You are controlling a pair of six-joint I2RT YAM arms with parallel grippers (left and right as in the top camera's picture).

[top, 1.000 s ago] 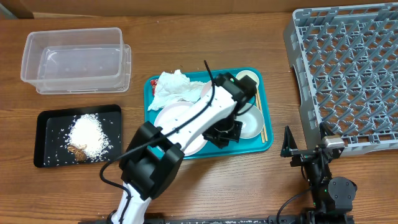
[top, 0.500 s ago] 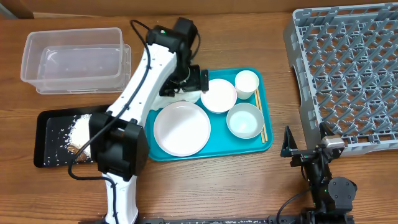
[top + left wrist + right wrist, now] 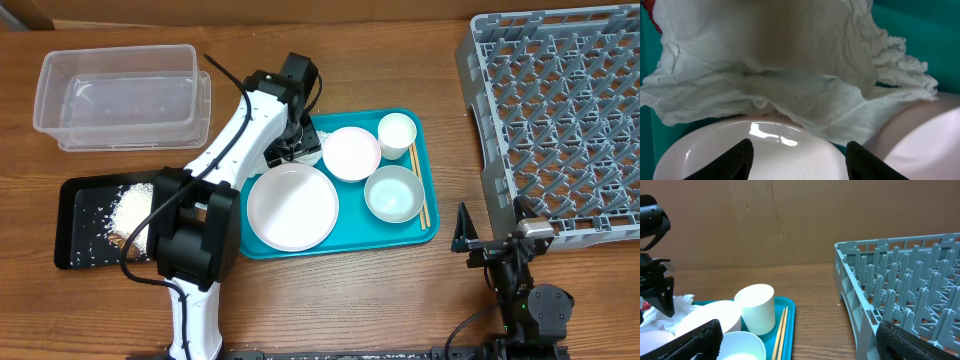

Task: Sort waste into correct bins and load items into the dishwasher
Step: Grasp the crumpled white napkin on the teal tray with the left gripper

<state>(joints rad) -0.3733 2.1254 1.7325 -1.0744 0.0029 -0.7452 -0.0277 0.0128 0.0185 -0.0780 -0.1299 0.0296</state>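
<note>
Rice [image 3: 125, 208] and scraps [image 3: 119, 239] in black tray [image 3: 72, 222]; tub [image 3: 120, 95] empty. Napkins [image 3: 790, 75] on teal tray [image 3: 370, 232], just ahead of left jaws: partly open, holding nothing. Right jaws open, idle by rack [image 3: 560, 110]. Plate [image 3: 293, 207], bowls [image 3: 393, 193], cup [image 3: 397, 131], chopsticks [image 3: 418, 185] not yet racked.

Honestly, you're at a robot test bench dressed up like a kitchen, not in a real kitchen. Your wooden table [image 3: 380, 300] has two robot arms at its near edge, with a black cable [image 3: 222, 75] looping off the left arm [image 3: 235, 150]. The grey dish rack [image 3: 560, 110] just sits on the tabletop, alongside a teal tray [image 3: 352, 228] of dishes, a clear tub [image 3: 120, 100] and a black tray [image 3: 80, 200]. Behind it all, the right wrist view shows only a plain brown board [image 3: 765, 225].
</note>
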